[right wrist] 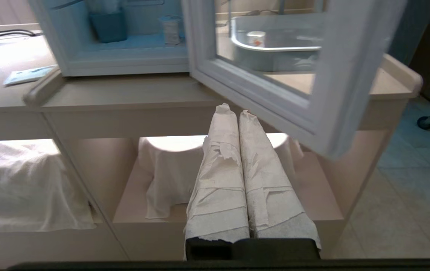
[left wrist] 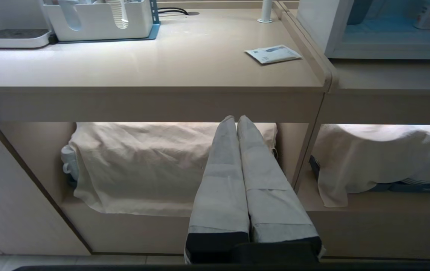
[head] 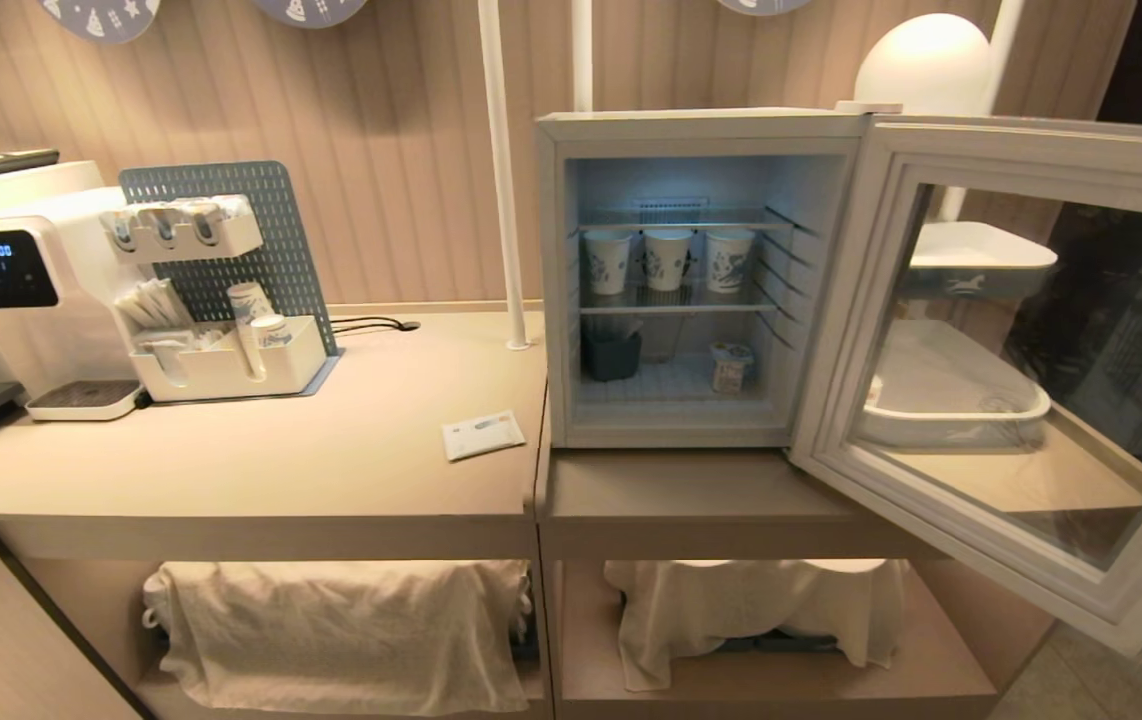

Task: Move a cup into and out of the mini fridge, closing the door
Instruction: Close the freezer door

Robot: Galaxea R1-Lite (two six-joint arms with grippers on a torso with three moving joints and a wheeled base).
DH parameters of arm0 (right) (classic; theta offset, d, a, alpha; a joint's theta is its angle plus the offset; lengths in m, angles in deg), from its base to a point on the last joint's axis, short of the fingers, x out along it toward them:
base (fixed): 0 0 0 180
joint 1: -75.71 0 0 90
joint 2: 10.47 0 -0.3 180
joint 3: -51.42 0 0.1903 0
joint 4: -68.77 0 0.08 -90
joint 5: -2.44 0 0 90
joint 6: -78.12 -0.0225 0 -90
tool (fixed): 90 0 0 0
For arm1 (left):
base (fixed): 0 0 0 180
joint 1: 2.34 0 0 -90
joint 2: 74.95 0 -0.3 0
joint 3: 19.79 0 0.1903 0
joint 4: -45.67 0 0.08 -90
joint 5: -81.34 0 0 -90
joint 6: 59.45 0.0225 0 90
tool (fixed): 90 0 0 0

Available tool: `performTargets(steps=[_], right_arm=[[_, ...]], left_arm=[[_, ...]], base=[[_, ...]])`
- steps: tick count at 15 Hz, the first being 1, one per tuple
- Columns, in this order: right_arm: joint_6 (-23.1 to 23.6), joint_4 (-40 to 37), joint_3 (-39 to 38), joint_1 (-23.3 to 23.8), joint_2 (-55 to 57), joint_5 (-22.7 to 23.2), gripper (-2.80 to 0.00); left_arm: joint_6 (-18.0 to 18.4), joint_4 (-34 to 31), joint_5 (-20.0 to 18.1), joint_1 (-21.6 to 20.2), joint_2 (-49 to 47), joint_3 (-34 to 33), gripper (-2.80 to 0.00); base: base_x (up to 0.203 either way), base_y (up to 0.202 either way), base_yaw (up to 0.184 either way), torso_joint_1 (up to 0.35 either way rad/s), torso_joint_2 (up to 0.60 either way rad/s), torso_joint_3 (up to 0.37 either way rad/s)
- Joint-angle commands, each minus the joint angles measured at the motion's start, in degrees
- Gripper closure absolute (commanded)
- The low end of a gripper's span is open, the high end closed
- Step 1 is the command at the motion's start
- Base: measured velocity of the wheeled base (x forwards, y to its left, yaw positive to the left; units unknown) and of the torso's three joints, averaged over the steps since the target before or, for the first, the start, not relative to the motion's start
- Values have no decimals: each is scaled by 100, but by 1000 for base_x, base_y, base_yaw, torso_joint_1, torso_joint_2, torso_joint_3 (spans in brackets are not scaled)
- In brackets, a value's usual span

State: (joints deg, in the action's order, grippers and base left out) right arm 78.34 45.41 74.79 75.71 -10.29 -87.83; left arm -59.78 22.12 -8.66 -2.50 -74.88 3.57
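Cup (right wrist: 256, 38) seen in white tray (right wrist: 275, 49) behind open door (head: 1021, 360), outside mini fridge (head: 691, 130). Left gripper (left wrist: 237, 119) and right gripper (right wrist: 230, 110) moving low before counter, fingers pressed together, nothing pinched. Step in hand judged: cup to be fetched by right gripper; door edge to be skirted, fingers spread before descent. Upper shelf loaded with three paper cups (head: 668, 258); bottom shelf taken by dark bin (head: 611, 352) and small carton (head: 730, 367).
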Motion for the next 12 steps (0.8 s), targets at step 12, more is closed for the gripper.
performTargets(steps=[12], right_arm=[[4, -9, 0, 0, 8, 0, 0]], left_arm=[[-2, 1, 0, -2, -7, 0, 0]], base=[[0, -193, 0, 3, 4, 1]])
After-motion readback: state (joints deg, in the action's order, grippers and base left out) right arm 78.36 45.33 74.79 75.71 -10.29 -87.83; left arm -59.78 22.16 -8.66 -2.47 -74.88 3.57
